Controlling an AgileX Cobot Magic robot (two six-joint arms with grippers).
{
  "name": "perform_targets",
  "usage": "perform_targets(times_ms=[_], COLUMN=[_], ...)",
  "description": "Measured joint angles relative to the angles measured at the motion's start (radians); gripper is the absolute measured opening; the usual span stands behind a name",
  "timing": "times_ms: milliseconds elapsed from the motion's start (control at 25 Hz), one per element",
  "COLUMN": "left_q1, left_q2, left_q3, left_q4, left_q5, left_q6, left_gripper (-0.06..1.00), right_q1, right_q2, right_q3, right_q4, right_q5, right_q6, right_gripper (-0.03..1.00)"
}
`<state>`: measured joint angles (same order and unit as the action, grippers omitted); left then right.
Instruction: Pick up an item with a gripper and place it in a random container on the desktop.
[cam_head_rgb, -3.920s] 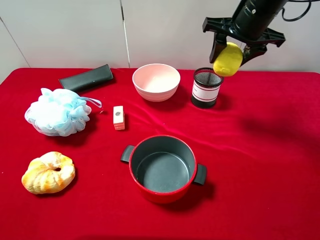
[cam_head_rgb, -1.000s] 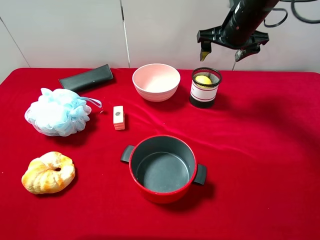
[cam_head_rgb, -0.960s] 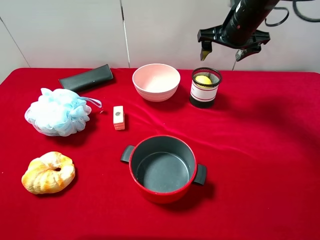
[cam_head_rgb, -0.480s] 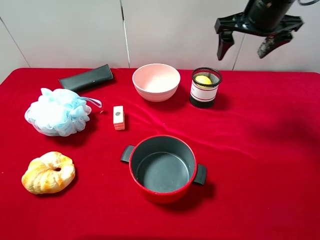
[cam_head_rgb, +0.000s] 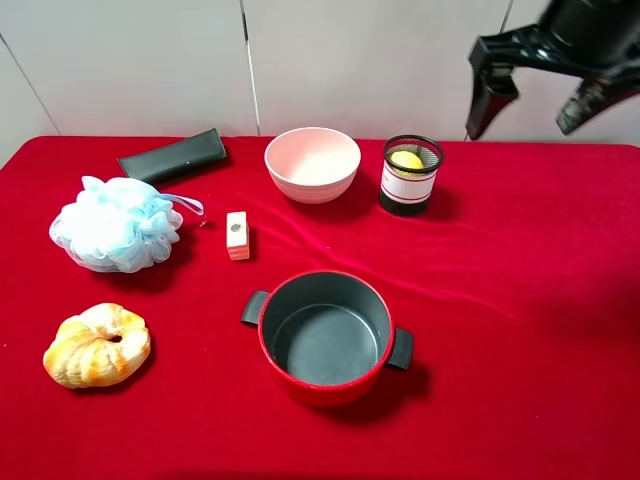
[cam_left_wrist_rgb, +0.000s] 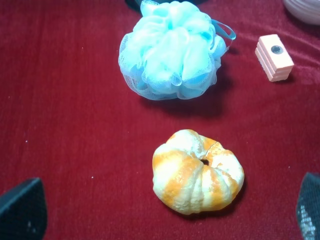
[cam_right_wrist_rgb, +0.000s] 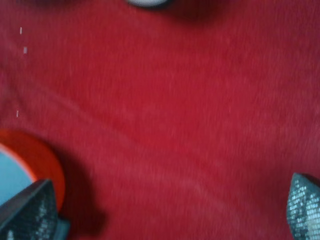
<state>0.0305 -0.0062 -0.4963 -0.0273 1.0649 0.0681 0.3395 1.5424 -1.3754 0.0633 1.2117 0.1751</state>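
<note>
The yellow lemon-shaped item (cam_head_rgb: 406, 159) lies inside the black wire-mesh container (cam_head_rgb: 410, 188), which stands upright at the back of the red desktop (cam_head_rgb: 520, 300). My right gripper (cam_head_rgb: 530, 108) is open and empty, raised high to the right of the container and apart from it. In the right wrist view the right gripper (cam_right_wrist_rgb: 167, 207) shows two spread fingertips over bare red cloth. My left gripper (cam_left_wrist_rgb: 166, 205) is open and empty, held back from the croissant (cam_left_wrist_rgb: 198, 171) and pointing toward it; it is out of the exterior high view.
A pink bowl (cam_head_rgb: 312, 163) stands left of the container. A red pot (cam_head_rgb: 326, 336) sits front centre, its rim also in the right wrist view (cam_right_wrist_rgb: 42, 167). Blue bath pouf (cam_head_rgb: 116, 224), beige block (cam_head_rgb: 237, 235), croissant (cam_head_rgb: 96, 345) and dark case (cam_head_rgb: 173, 155) lie on the left.
The right gripper, which held the lemon above the container, let it go into it, then rose and moved right, staying open. The lemon rests in the container. Nothing else moved.
</note>
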Motion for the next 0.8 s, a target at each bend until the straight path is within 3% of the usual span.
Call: perform_targets(times_ms=[360,800], left_q1=[0.0,0.0], left_q2=[0.0,0.0], left_q3=[0.0,0.0], left_q4=[0.0,0.0], left_q5=[0.0,0.0], left_q6=[0.0,0.0], left_gripper=[0.99,0.99], right_q1=[0.0,0.0], right_q2=[-0.342,-0.827], right_q3=[0.273,0.446], right_q4=[0.003,0.004], right_q5=[0.004,0.006], right_q6=[-0.003,-0.003], right_gripper=[0.69,0.69])
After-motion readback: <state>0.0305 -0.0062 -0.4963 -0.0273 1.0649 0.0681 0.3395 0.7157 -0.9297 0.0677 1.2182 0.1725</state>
